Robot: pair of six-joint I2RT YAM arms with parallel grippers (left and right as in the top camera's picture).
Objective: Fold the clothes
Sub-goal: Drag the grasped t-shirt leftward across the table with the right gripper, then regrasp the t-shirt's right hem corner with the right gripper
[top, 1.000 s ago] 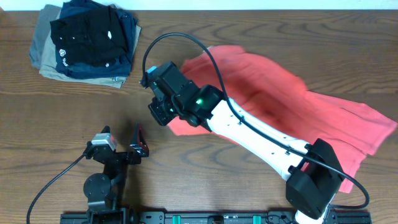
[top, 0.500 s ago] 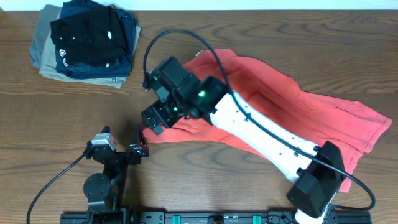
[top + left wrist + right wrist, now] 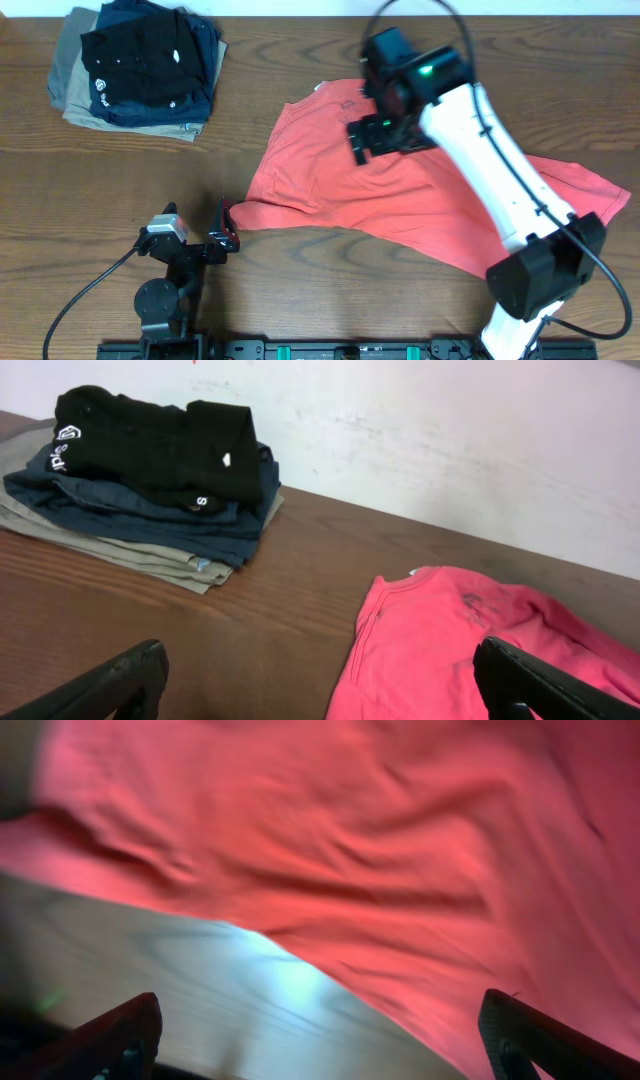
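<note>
The coral-red T-shirt lies spread across the middle and right of the table. The right gripper hovers over its far part, jaws spread wide and empty. The left gripper, also spread, sits beside the near-left hem. Folded garments are stacked far left. The white arm hides the shirt's middle.

surface: brown wood-grain table | centre to right of frame: coral-red T-shirt lying spread and rumpled on the wood | upper left: stack of folded garments, khaki garment lowest, well apart from shirt
</note>
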